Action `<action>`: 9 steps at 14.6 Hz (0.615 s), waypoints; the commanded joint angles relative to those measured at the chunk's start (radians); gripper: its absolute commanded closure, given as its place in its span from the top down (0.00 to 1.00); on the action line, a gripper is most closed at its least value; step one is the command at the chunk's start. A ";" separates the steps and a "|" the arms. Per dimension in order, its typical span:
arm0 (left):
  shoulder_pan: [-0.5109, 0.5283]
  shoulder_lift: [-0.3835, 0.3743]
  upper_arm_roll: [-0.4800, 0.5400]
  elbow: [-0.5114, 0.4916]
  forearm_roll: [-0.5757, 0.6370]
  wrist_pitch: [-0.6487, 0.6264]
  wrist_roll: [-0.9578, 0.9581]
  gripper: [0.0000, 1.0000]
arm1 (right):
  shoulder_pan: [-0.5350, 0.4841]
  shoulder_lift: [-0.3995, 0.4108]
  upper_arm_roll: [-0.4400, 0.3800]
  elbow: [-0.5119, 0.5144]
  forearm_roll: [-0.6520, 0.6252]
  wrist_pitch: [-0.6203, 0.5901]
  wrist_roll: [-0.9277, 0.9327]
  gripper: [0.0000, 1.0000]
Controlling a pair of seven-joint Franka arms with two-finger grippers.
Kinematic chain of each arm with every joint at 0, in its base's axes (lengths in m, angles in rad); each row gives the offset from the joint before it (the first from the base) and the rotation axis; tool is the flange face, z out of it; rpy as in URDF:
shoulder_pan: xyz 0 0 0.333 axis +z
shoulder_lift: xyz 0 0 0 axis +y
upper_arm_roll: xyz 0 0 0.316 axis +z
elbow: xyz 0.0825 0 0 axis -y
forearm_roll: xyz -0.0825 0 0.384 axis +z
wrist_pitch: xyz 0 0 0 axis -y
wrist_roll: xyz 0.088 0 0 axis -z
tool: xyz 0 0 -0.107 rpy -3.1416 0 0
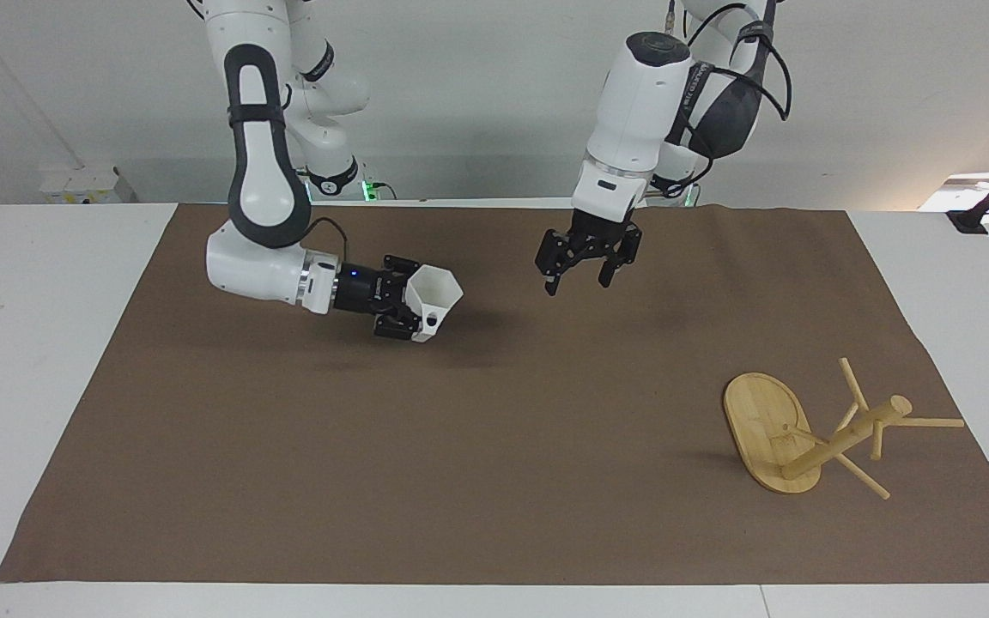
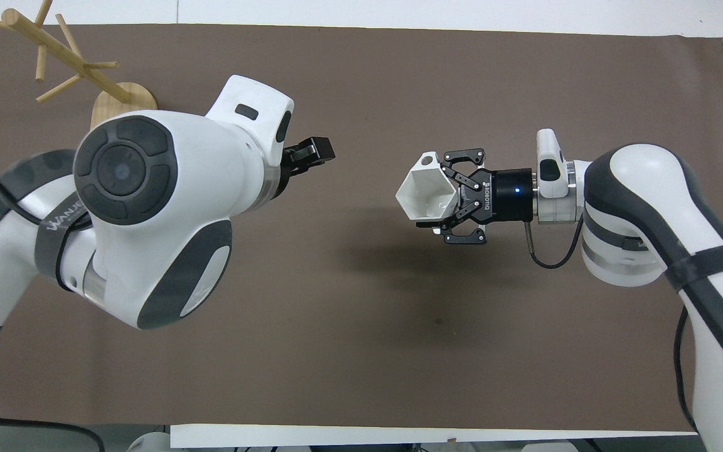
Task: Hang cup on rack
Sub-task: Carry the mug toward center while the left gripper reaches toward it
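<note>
Right gripper (image 1: 413, 313) is raised over the brown mat (image 1: 494, 481), roughly mid-length of the counter (image 1: 31, 343), with its forearm lying nearly level. Its jaws are clamped on the white cup (image 1: 436, 300); in the overhead view the black fingers (image 2: 462, 188) bracket the cup's (image 2: 423, 194) body just beside the blocky handle. The cup is clear of the mat and tipped on its side, its hexagonal mouth turned toward the left arm's end of the counter. A shadow lies on the mat beneath it.

Left gripper (image 1: 582, 276) hangs in the air over the mat, near the cup but apart from it, pointing down. Its jaws are parted and hold nothing. In the overhead view the big white elbow of this arm covers most of the gripper (image 2: 311, 152); only its black tip shows.

The bamboo rack (image 1: 812, 433) stands on the mat at the left arm's end of the counter, well apart from both grippers. Oval base flat on the mat, post with thin pegs rising from the base's end farther from the robots. No cup on any peg. In the overhead view the rack's (image 2: 60, 56) base is partly hidden under the left arm.
</note>
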 commanded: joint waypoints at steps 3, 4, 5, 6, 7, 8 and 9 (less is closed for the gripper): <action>-0.067 0.002 0.015 0.015 -0.052 0.024 -0.132 1.00 | 0.040 -0.017 0.001 -0.025 0.043 0.079 0.021 0.13; -0.075 0.002 0.013 0.013 -0.081 0.024 -0.139 1.00 | 0.046 -0.017 0.001 -0.025 0.043 0.085 0.021 0.13; -0.101 0.000 0.015 0.010 -0.112 0.024 -0.145 0.99 | 0.051 -0.017 0.001 -0.025 0.043 0.088 0.021 0.13; -0.121 0.000 0.015 0.004 -0.124 0.026 -0.148 0.99 | 0.052 -0.017 0.001 -0.025 0.043 0.088 0.021 0.13; -0.124 0.000 0.013 -0.002 -0.132 0.029 -0.159 0.97 | 0.051 -0.017 0.001 -0.025 0.043 0.088 0.023 0.13; -0.126 0.003 0.013 -0.002 -0.158 0.037 -0.161 0.94 | 0.051 -0.017 0.001 -0.025 0.043 0.088 0.023 0.13; -0.124 0.011 0.013 -0.002 -0.190 0.038 -0.155 0.88 | 0.051 -0.017 0.001 -0.027 0.043 0.088 0.023 0.13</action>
